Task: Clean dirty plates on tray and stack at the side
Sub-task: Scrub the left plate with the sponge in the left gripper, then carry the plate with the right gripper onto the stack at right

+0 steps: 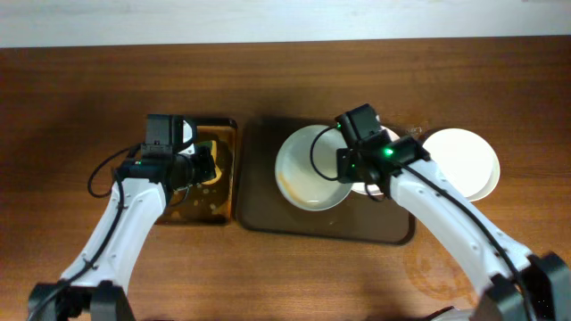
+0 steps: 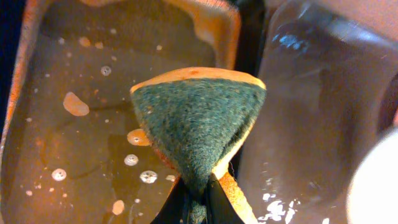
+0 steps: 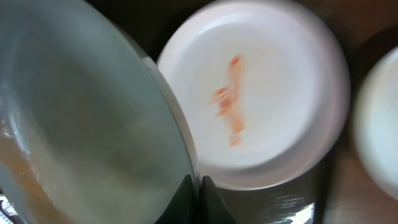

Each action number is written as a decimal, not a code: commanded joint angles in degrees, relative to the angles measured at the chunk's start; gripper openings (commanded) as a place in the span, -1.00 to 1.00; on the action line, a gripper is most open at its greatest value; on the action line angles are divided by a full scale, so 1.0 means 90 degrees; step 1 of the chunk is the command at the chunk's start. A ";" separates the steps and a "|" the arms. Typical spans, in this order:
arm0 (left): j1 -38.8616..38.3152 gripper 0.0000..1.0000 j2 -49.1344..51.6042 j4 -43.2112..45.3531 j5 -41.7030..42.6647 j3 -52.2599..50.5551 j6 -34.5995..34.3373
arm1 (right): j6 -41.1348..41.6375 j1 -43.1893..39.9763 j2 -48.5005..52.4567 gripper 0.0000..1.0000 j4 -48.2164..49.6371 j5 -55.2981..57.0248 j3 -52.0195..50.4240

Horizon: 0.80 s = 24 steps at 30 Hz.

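My right gripper [image 1: 350, 168] [image 3: 199, 190] is shut on the rim of a white plate [image 1: 308, 169] [image 3: 74, 124] and holds it tilted over the left part of the dark brown tray [image 1: 268, 218]. A second plate [image 3: 261, 93] with an orange-red sauce streak lies flat on the tray, mostly hidden under my right arm in the overhead view [image 1: 368, 189]. A third plate [image 1: 462, 162] [image 3: 379, 124] lies at the tray's right end, on the tabletop. My left gripper [image 1: 203, 166] [image 2: 198, 202] is shut on a green-yellow sponge [image 2: 199, 118] above the small black tray [image 1: 227, 134] [image 2: 74, 143].
The small tray holds brownish liquid with bubbles. The large tray's wet surface [image 2: 311, 99] lies just right of it, and a white plate's edge [image 2: 379, 186] shows in the left wrist view's lower right corner. Bare wood tabletop [image 1: 71, 107] surrounds both trays.
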 commanded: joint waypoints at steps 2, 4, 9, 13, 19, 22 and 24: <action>0.0476 -1.00 0.0775 0.0138 0.0663 0.0015 0.0923 | -0.1299 0.0223 -0.0500 -0.92 0.0073 0.2509 0.0109; 0.0631 -1.00 0.1098 0.0211 0.1042 0.0015 0.1229 | -0.1824 0.0457 -0.0500 -0.92 0.0284 0.3201 0.0109; 0.0950 -1.00 0.1797 0.0393 0.1251 0.0015 0.1528 | -0.2174 0.1212 -0.0500 -0.92 0.0627 0.3942 0.0109; 0.1367 -1.00 0.2120 0.0323 0.0189 0.0015 0.1287 | -0.2171 0.1462 -0.0500 -0.92 0.0629 0.3942 0.0109; 0.1460 -1.00 0.2103 0.0299 0.1991 0.0053 0.1557 | -0.1430 0.1460 -0.0503 -0.92 0.0622 0.3939 0.0109; 0.1311 -1.00 0.1950 0.0255 0.2739 0.0056 0.2261 | -0.0712 0.1282 -0.0503 -0.92 0.0578 0.3721 0.0109; 0.1273 -1.00 0.1819 0.0306 0.2200 0.0061 0.2164 | -0.0610 0.0967 -0.0505 -0.92 0.0576 0.3162 0.0112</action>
